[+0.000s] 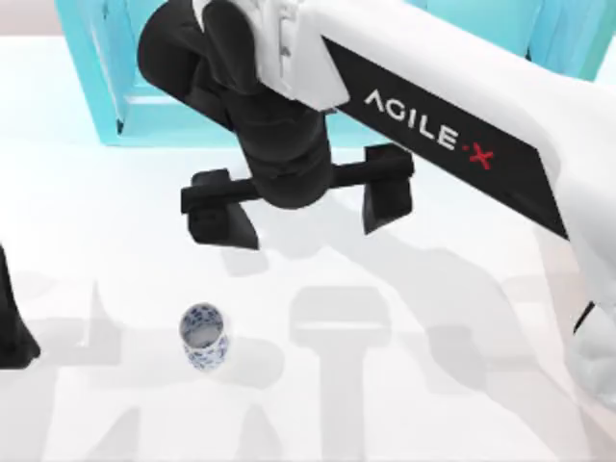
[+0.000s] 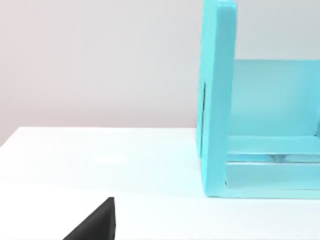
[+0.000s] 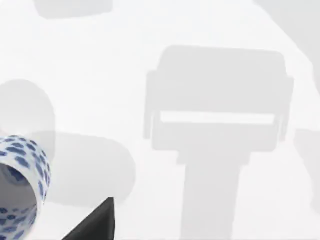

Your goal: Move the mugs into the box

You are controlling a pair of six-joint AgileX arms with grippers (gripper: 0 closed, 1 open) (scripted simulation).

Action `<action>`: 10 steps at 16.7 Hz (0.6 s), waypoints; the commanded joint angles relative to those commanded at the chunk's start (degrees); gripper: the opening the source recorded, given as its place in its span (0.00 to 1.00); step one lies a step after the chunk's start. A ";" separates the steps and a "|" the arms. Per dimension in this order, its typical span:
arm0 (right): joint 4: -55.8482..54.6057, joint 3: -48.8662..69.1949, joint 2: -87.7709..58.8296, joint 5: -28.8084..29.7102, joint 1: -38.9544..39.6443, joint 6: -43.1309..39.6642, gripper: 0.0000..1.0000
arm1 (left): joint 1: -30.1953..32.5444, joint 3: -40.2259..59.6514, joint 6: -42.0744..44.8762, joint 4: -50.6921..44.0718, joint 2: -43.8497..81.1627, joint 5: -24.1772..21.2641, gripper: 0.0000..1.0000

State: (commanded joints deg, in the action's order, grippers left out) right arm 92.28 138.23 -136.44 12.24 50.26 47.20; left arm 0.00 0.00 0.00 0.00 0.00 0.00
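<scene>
One mug (image 1: 203,337) stands upright on the white tabletop (image 1: 433,404), toward the near left. It is small and round, white with blue flowers, pale inside, and has no handle. It looks empty.

The right hand (image 1: 300,204) hangs high above the tabletop, near the middle and farther back than the mug. Its two black fingers (image 1: 220,214) are spread wide apart, and nothing is between them. The right wrist view looks down on the mug (image 3: 20,185) off to one side, so the hand is not over it yet.

The left arm (image 1: 12,322) is parked at the left edge. I cannot tell if its hand is open or closed.

The mug is likely light and hard, like a china cup. It could slip, because its side is smooth and round. It could tip or roll if it gets bumped, and it might break if it drops. With no handle, the best place to hold it is probably around the middle of its side, one finger on each side. A soft, steady squeeze should do.

A big turquoise shelf (image 1: 125,87) stands at the far side of the tabletop, well apart from the mug. Nothing sits close to the mug, so the way down to it looks free.
</scene>
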 joint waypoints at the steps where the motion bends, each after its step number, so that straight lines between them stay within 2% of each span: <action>1: -0.33 3.23 -2.69 0.69 3.10 3.61 1.00 | 0.00 0.00 0.00 0.00 0.00 0.00 1.00; 6: -2.56 15.01 -10.90 3.43 12.95 16.34 1.00 | 0.00 0.00 0.00 0.00 0.00 0.00 1.00; 10: -2.98 16.43 -11.81 3.82 14.47 17.97 1.00 | 0.00 0.00 0.00 0.00 0.00 0.00 1.00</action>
State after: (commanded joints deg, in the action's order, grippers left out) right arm 89.30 154.65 -148.24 16.06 64.73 65.17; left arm 0.00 0.00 0.00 0.00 0.00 0.00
